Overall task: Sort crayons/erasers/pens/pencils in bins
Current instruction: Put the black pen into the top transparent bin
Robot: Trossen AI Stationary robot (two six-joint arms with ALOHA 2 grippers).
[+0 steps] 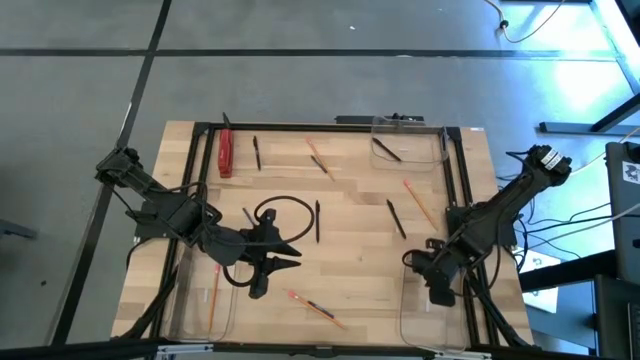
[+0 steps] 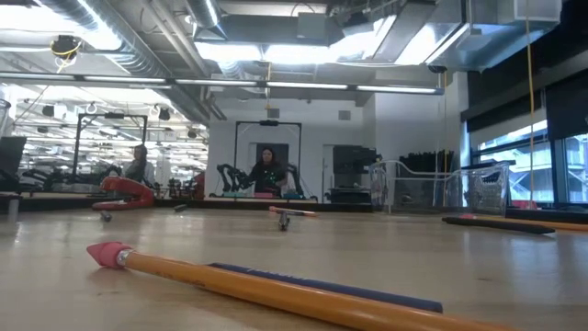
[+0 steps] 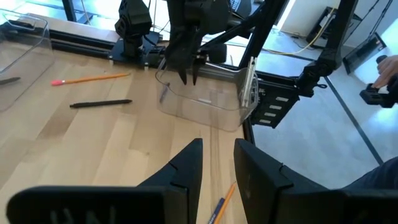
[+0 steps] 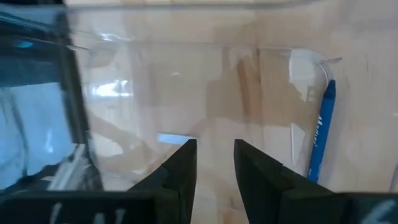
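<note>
My left gripper is open and empty, high over the table's near middle, well above a pencil with a blue stick beside it. My right gripper is open and empty over the near right clear bin. A blue crayon lies along that bin's end wall. Black pens and pencils lie loose on the table. The far right bin holds one pen. The near left bin holds a pencil.
A red object lies at the far left. A black cable loop lies beside my left gripper. A black frame rims the table. In the low view people show in the room beyond, and a hand shows in the left wrist view.
</note>
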